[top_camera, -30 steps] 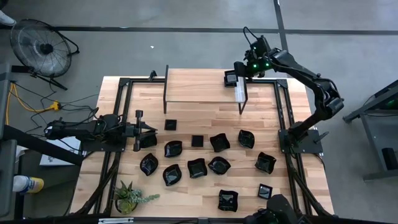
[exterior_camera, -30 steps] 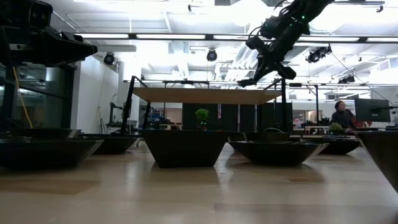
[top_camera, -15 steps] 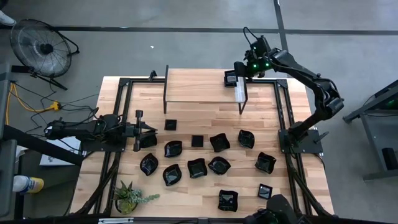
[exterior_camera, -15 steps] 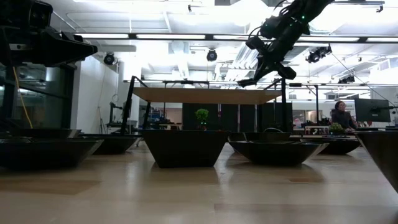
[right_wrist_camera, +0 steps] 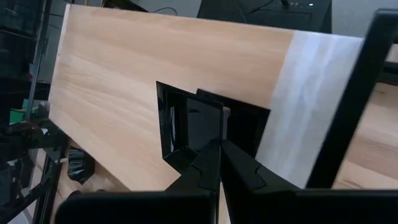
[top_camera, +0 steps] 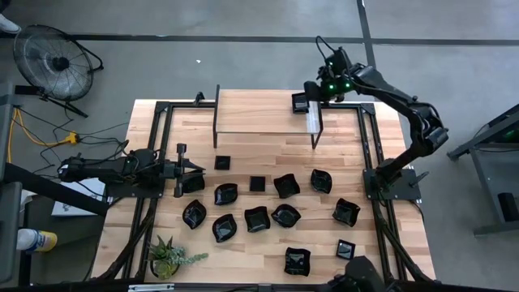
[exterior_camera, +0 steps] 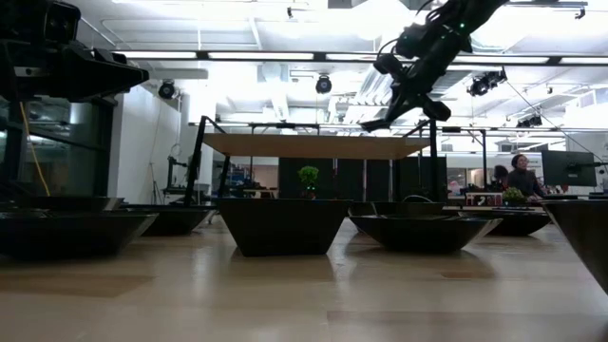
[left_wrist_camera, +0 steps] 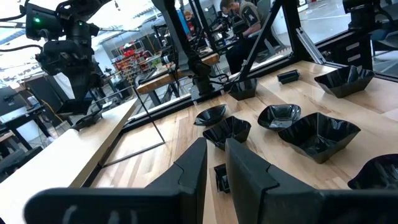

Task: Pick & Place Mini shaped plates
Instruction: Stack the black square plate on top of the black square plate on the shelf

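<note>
Almost nothing had shifted since half a second earlier — the right gripper (top_camera: pixel 302 104) held the same spot over the raised wooden shelf (top_camera: pixel 259 113), at about one o'clock on the table (top_camera: pixel 268 158), though the low view showed its wrist tipped very slightly. Its fingers (right_wrist_camera: pixel 211 163) were clamped on the rim of a small square plate (right_wrist_camera: pixel 199 127), which sat low over the shelf board; whether it touched the wood could not be told. The left gripper (top_camera: pixel 190 168) waited at nine o'clock, its fingers drawn nearly together with nothing between them.

The rest of the mini shaped plates (top_camera: pixel 258 217) lay spread across the table from the centre toward five o'clock — glossy black, some plain little squares, others wavy-edged or leaf-like, with flared walls. They looked rigid, light and slick, probably ceramic or hard plastic, so likely to chip if dropped and to slide under a loose pinch. The raised rim seemed the sensible place to take hold, one finger inside the wall and one outside. A potted plant (top_camera: pixel 169 258) stood at seven o'clock.
</note>
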Controlling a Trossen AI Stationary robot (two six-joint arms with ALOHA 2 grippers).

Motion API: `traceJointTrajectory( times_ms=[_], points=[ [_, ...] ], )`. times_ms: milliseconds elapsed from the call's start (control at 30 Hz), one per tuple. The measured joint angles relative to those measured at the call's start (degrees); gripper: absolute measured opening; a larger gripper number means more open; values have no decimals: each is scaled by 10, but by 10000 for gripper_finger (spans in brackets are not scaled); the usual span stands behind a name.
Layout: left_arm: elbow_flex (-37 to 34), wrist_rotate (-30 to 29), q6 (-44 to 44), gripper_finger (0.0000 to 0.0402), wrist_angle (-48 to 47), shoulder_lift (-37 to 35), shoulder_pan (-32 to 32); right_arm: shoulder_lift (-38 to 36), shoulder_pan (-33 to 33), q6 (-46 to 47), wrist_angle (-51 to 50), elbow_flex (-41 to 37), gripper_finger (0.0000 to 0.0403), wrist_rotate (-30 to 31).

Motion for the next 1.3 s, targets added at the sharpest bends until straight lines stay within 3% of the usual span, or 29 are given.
traceJointTrajectory(
  times_ms=[900, 1300],
  points=[
    [0, 0, 0, 56, 0, 0, 0, 0, 9, -21, -21, 0, 2, 27],
    [0, 0, 0, 56, 0, 0, 0, 0, 9, -32, -22, 0, 108, 22]
  ],
)
